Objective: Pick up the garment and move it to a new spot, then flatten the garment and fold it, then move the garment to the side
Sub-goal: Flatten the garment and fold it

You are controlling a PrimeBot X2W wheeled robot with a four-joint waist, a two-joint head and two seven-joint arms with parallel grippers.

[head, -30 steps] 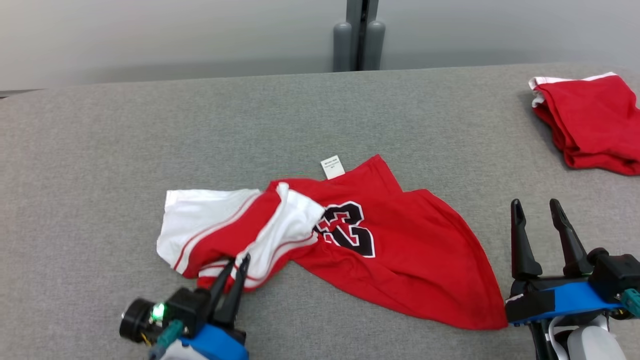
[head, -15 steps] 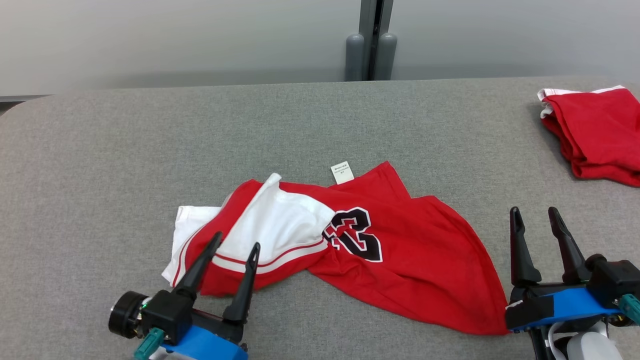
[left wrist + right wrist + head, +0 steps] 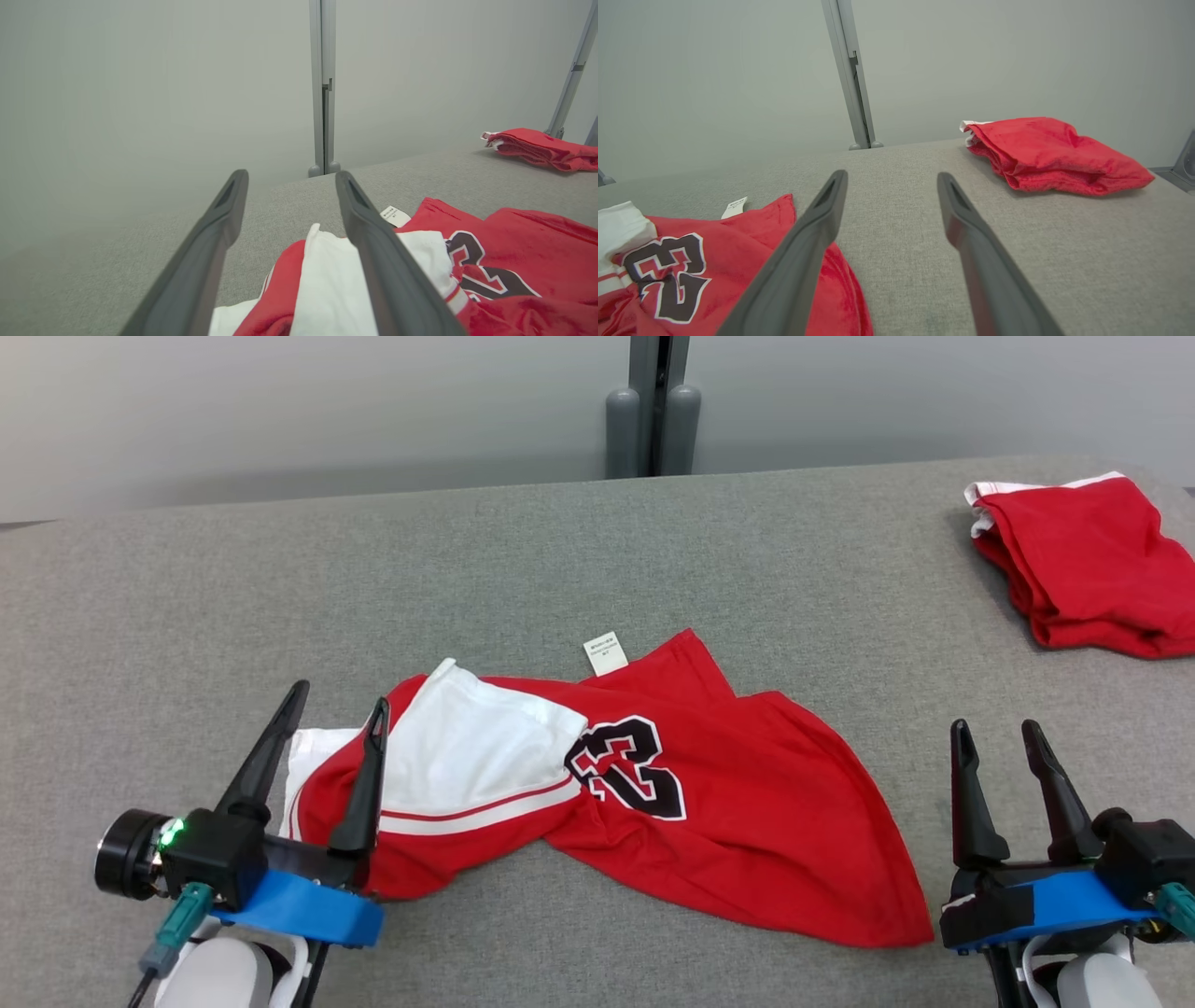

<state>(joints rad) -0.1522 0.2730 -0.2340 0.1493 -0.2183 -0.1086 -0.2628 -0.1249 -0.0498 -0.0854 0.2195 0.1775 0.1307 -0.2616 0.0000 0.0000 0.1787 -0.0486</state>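
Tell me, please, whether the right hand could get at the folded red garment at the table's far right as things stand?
Probably yes: the right hand is open and holds nothing, and bare grey table lies between it and the folded red garment. Whether the arm stretches that far is unsure.

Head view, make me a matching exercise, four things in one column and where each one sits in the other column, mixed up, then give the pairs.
Column one:
1. numbered jersey
2. folded red garment
3. white tag
4. grey post

Column two:
A. standing upright behind the table
B. at the table's far right
C. crumpled in the middle of the table
D. sticking out from the jersey's far edge

Pairs: 1-C, 2-B, 3-D, 4-A
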